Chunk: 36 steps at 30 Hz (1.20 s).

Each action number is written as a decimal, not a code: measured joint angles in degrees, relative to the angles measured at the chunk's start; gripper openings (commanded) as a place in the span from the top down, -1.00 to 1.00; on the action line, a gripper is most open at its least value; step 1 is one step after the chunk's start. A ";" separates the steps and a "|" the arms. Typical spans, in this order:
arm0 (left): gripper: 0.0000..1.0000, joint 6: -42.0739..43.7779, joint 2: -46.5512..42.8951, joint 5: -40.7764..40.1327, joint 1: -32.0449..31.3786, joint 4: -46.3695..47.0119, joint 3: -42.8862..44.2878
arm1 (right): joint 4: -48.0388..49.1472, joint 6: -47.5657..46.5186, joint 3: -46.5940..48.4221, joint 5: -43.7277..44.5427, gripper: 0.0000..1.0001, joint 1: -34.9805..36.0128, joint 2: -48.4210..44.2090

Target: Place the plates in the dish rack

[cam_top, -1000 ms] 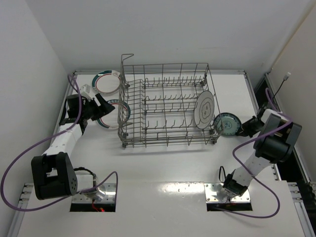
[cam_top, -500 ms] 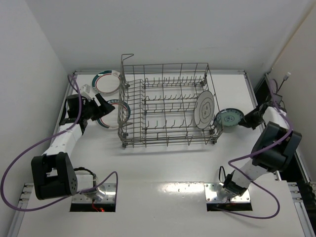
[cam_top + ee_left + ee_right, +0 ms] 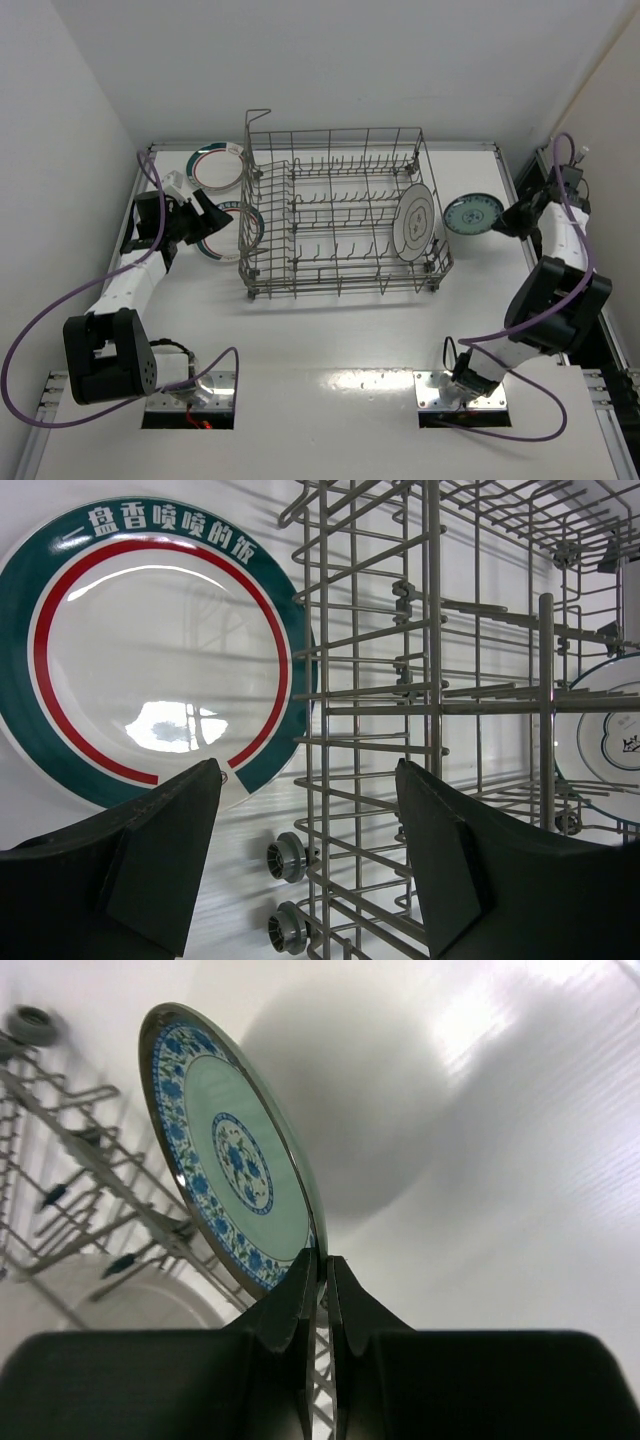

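The right gripper has its fingers closed tight on the lower rim of the teal patterned plate. It holds the plate on edge, tilted, with the blue floral face showing in the wrist view. From above, this plate hangs just outside the right wall of the dish rack, near its middle and clear of the wires. Its shadow falls on the white table.

The left gripper stands with its jaws wide apart and nothing between them. It hovers at the left wall of the dish rack, above the near edge of a green-and-red banded plate. That plate lies flat on the table against the rack's left side, with white characters printed along its green band. Whether it touches the wires cannot be told. Two small grey wheels show at the foot of the rack beside it.

A second banded plate lies flat off the rack's far left corner.

Inside the rack, toward its right end, the white plate with the dark ring stands upright between the tines.
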 measured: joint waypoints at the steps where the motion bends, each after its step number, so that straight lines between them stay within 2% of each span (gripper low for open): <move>1: -0.35 0.00 0.00 0.00 0.00 0.00 0.00 | -0.81 -0.07 1.36 0.28 1.00 0.20 -0.17; 9: -0.35 0.00 0.24 0.00 0.00 -0.02 0.00 | -4.07 -1.33 13.55 5.46 1.00 4.22 -3.04; 15: -0.35 0.00 0.37 0.00 0.00 0.02 0.00 | -4.07 -3.43 18.95 12.83 1.00 13.79 -8.11; 20: -0.35 0.00 0.37 -0.02 0.00 0.02 0.00 | -3.93 -6.56 19.50 19.52 1.00 25.44 -12.35; 26: -0.35 0.00 0.66 -0.02 0.00 0.02 0.00 | -3.96 -10.12 18.73 27.43 1.00 35.91 -13.86; 36: -0.35 0.00 0.87 -0.02 0.00 0.07 0.00 | -9.40 -14.27 18.53 41.62 1.00 48.72 -7.85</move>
